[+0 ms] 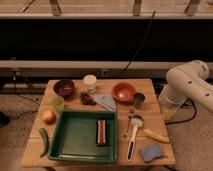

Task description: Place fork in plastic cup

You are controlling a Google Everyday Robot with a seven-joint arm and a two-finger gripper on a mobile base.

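Observation:
The fork (pixel 127 127) is a thin pale utensil lying on the wooden table (pixel 75 162), just left of the white-headed dish brush (pixel 134 133) and right of the green tray. The plastic cup (pixel 58 103) is a small translucent light-green tumbler standing upright near the table's left side, in front of the dark bowl. My white arm (pixel 189 84) hangs beyond the table's right edge. My gripper (pixel 170 111) is at the arm's lower end, beside the table and well right of the fork, touching nothing.
A green tray (pixel 75 145) holds a brown block (pixel 101 131). Around it are a dark bowl (pixel 64 88), white jar (pixel 90 81), orange bowl (pixel 123 92), dark grey cup (pixel 139 99), yellow stick (pixel 156 135), blue sponge (pixel 151 152), apple (pixel 48 117) and green vegetable (pixel 44 141).

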